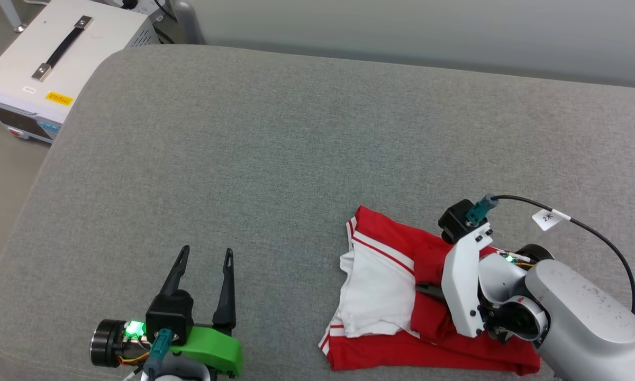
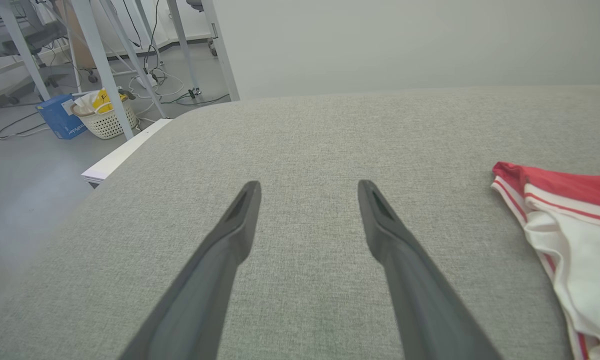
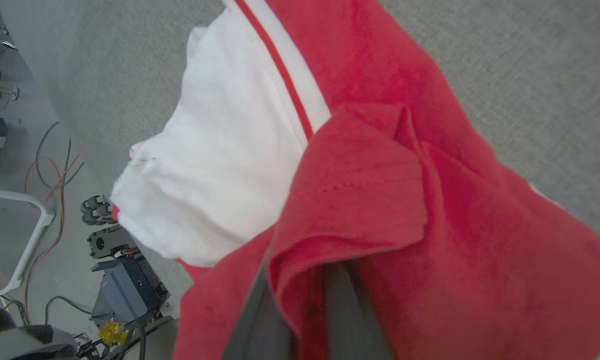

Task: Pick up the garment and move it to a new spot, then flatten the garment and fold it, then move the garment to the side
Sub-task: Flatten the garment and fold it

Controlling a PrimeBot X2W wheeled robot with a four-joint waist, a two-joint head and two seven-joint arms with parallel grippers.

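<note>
Your right hand (image 1: 427,289) is clamped on a red fold of the garment (image 1: 381,286). In the right wrist view you can see the fabric pinched between its fingers (image 3: 347,315). The garment is a folded bundle on the grey cushion (image 1: 275,148), near edge, right side. Its long axis runs roughly left-right across the head view. The striped corner points far-left and the white sleeve faces left. Your left hand (image 1: 205,253) is spread wide and empty, well apart from the garment.

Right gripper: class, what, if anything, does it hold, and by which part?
The right gripper is shut on the T-shirt, pinching a raised fold of its red body beside the white sleeve.
</note>
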